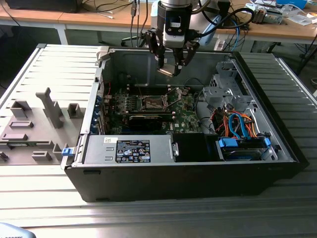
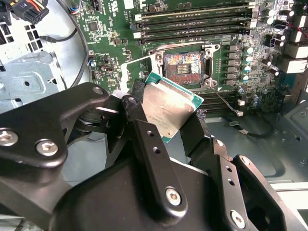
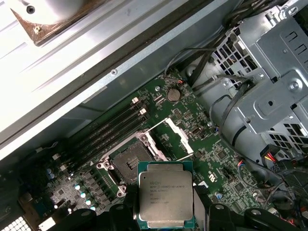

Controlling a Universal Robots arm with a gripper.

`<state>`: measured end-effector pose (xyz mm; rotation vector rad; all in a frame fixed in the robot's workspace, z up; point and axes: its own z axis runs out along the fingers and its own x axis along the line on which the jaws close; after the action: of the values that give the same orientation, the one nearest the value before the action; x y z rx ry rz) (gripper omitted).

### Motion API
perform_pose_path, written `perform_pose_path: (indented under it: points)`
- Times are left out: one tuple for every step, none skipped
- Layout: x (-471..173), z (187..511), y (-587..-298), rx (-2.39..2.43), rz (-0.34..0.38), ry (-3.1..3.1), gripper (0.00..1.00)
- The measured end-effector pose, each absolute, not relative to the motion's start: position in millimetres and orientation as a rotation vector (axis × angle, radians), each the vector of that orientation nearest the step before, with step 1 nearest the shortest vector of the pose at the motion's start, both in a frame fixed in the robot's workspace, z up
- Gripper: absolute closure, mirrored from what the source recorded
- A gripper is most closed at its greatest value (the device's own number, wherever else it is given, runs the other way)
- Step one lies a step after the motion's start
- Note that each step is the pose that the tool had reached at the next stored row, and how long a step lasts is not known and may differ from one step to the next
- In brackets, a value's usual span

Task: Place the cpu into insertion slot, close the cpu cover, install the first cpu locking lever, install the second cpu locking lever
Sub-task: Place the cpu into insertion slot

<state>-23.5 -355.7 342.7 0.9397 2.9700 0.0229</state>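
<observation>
My gripper (image 1: 170,68) hangs over the open computer case, shut on the cpu (image 1: 167,71), a flat square chip with a silver-grey top and green edge. In both wrist views the cpu (image 2: 168,108) (image 3: 166,195) sits clamped between the black fingers (image 2: 144,139), above the motherboard and apart from it. Below it, the insertion slot (image 2: 185,68) (image 3: 129,164) (image 1: 150,103) lies uncovered, its dark centre showing. The cpu cover (image 3: 176,139) (image 2: 126,73), a thin silver frame, stands swung open at one edge of the slot.
Long black memory connectors (image 2: 192,21) run beside the slot. A metal drive cage (image 3: 269,91) and cable bundles (image 1: 237,126) stand at the exterior view's right inside the case (image 1: 94,106). A grey fixture tray (image 1: 34,126) lies outside at the exterior view's left.
</observation>
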Motion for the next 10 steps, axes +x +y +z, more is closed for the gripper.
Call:
perform_pose_path:
  points:
    - [-23.5,342.7,-355.7,0.941,0.023,2.97,0.45]
    - [-23.5,342.7,-355.7,0.941,0.023,2.969,0.45]
    - [-23.5,342.7,-355.7,0.942,0.023,2.969,0.45]
    - [-23.5,342.7,-355.7,0.944,0.023,2.969,0.45]
    - [-23.5,342.7,-355.7,0.944,0.023,2.968,0.45]
    - [-23.5,342.7,-355.7,0.945,0.023,2.968,0.45]
    - [-23.5,342.7,-355.7,0.946,0.023,2.968,0.45]
    - [-23.5,342.7,-355.7,0.947,0.023,2.968,0.45]
    - [-23.5,342.7,-355.7,0.947,0.023,2.967,0.45]
    - [-23.5,342.7,-355.7,0.949,0.023,2.967,0.45]
